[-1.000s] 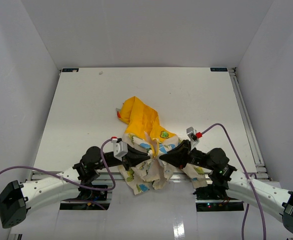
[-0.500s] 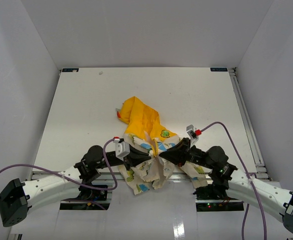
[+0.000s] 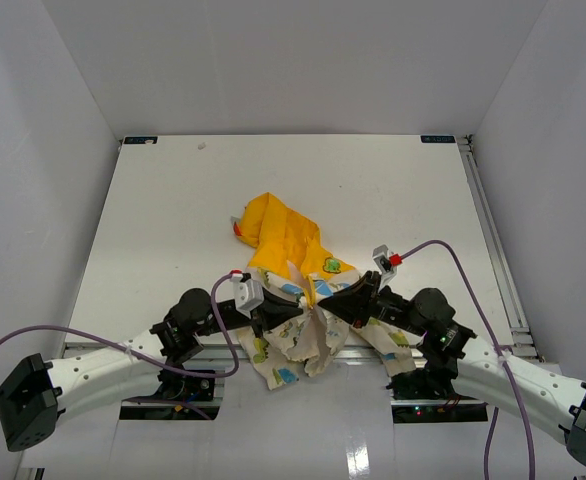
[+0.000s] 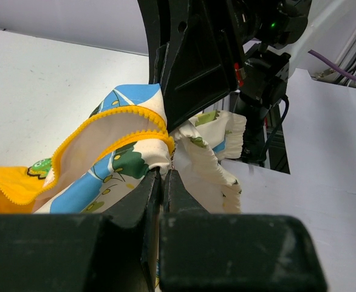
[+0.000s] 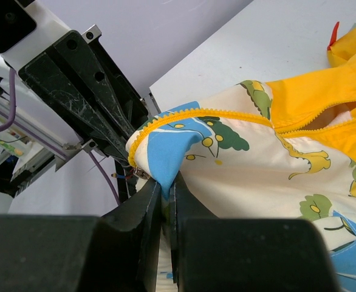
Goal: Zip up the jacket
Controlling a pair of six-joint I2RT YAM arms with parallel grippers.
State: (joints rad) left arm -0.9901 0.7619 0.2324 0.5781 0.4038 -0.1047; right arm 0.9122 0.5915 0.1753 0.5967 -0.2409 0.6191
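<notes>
Both of my tools were entered as clenched on cloth. Item one, my left gripper [image 4: 164,176]: jaws drawn nearly together, a thin pinch of cream printed edge caught at their tips. Item two, my right gripper [image 5: 169,182]: jaws likewise closed, nipping a blue-printed fold just under a curve of the yellow zipper strip [image 5: 196,111]. Item three, the jacket [image 3: 283,240]: it lay on the white table [image 3: 173,220] toward 6 o'clock, close to my arm bases, with its yellow-orange hood [image 3: 268,222] spread toward 12 o'clock and the cream body with blue, green and orange prints bunched and crumpled toward 6 o'clock at the near edge. From above, the left gripper reached the cloth from 9 o'clock and the right from 3 o'clock. Their tips were nearly meeting over the front opening, just beside each other, with the gathered fabric between them. Each wrist view showed the other gripper's black body looming close behind the lifted cloth. The two zipper edges ran as separate yellow toothed lines in the right wrist view, apart along the length visible there. A small metal piece showed at the cloth's edge near my fingertips in both wrist views; I could not tell whether it was the slider.
</notes>
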